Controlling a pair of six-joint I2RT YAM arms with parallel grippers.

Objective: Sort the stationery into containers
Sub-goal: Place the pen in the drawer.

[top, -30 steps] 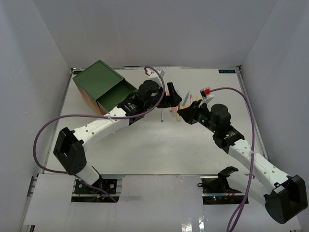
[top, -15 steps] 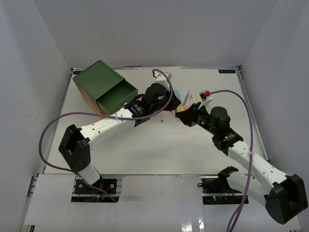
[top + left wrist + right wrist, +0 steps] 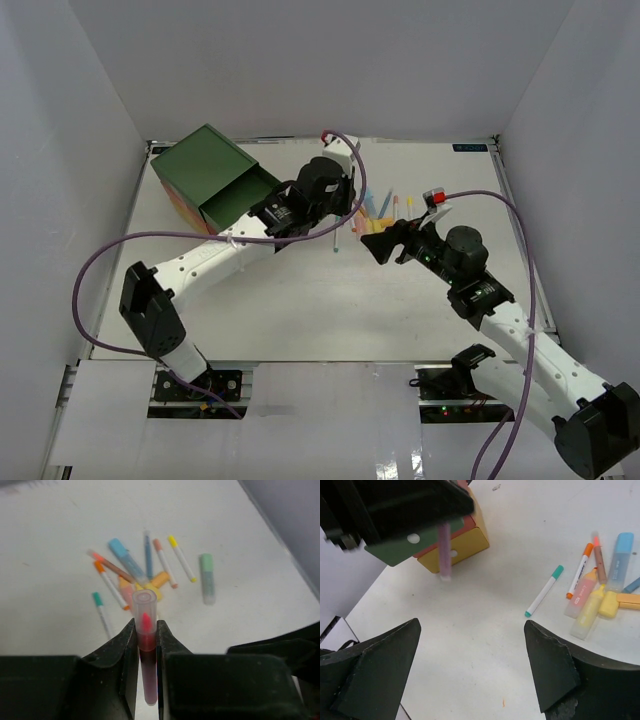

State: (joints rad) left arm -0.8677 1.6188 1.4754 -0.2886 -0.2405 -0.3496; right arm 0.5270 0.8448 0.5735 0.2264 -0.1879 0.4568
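My left gripper (image 3: 146, 625) is shut on a pink marker (image 3: 144, 611) with a clear cap, held off the table. In the right wrist view that marker (image 3: 444, 550) hangs from the left gripper in front of the chest. My right gripper (image 3: 470, 665) stands open with nothing between its fingers, well above bare table. In the top view the left gripper (image 3: 348, 200) and right gripper (image 3: 385, 240) are close together beside the stationery pile (image 3: 382, 210). Several pens and markers (image 3: 150, 575) lie loose there. The chest (image 3: 200, 165) stands at the back left with its green drawer (image 3: 240, 200) pulled out.
A mint highlighter (image 3: 207, 577) lies apart to the right of the pile. A teal-capped pen (image 3: 543, 597) lies nearest my right gripper. The chest's yellow bottom drawer (image 3: 465, 542) is shut. White walls enclose the table on three sides.
The left gripper has shut on the pink marker. The right gripper, shut a second ago where the two met, has opened but hardly moved.
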